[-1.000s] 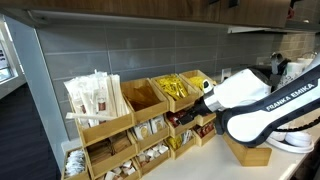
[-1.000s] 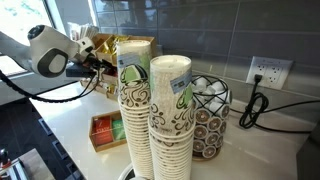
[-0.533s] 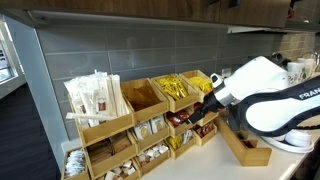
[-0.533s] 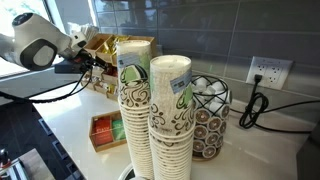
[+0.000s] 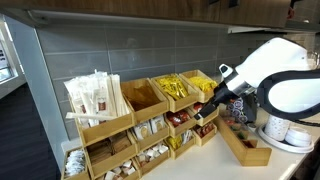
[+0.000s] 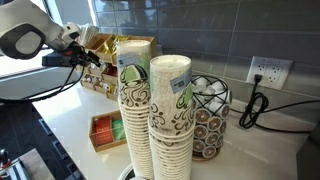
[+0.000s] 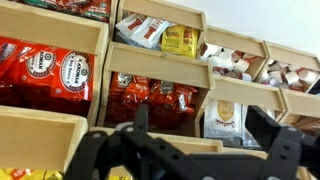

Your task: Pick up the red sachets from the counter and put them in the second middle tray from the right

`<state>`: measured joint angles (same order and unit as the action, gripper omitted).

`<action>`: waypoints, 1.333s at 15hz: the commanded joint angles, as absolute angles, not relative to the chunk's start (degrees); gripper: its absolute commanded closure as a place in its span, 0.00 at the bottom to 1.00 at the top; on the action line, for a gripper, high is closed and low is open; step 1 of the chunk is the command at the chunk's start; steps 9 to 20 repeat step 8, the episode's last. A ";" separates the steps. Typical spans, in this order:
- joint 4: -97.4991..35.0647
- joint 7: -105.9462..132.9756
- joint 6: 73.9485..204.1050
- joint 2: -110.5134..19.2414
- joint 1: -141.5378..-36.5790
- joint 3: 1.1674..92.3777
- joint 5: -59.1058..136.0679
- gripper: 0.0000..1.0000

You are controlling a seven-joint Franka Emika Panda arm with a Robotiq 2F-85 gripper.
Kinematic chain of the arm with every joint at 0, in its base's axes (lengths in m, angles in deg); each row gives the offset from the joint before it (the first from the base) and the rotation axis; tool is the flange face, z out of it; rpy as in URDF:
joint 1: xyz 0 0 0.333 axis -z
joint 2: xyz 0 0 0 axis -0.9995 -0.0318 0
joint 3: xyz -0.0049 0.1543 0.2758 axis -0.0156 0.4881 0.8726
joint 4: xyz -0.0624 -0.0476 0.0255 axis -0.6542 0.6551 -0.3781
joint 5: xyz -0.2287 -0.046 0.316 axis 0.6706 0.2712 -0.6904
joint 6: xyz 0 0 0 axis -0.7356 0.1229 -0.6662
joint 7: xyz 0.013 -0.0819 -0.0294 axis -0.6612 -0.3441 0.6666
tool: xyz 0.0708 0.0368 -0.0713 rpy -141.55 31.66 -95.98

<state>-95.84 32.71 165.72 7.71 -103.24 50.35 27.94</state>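
Note:
The wooden rack stands against the tiled wall; it also shows in an exterior view. In the wrist view, red sachets lie inside the second middle tray from the right. The bin beside it holds larger red packets. That tray shows dark red contents in an exterior view. My gripper is open and empty, just in front of the rack, as both exterior views show. I see no red sachets on the counter.
A low wooden tray sits on the counter by the rack's right end. Tall stacks of paper cups and a wire basket of pods stand close to one camera. Yellow packets fill the two right top-tier bins.
The arm has swung up and away from the rack front, and its body has shifted aside. The gripper has drawn back a little from the middle tier.

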 commanded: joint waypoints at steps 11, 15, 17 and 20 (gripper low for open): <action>-96.05 33.86 152.67 15.21 -107.27 48.94 27.86 0.00; -96.05 33.86 152.67 15.21 -107.27 48.94 27.86 0.00; -96.05 33.86 152.67 15.21 -107.27 48.94 27.86 0.00; -96.05 33.86 152.67 15.21 -107.27 48.94 27.86 0.00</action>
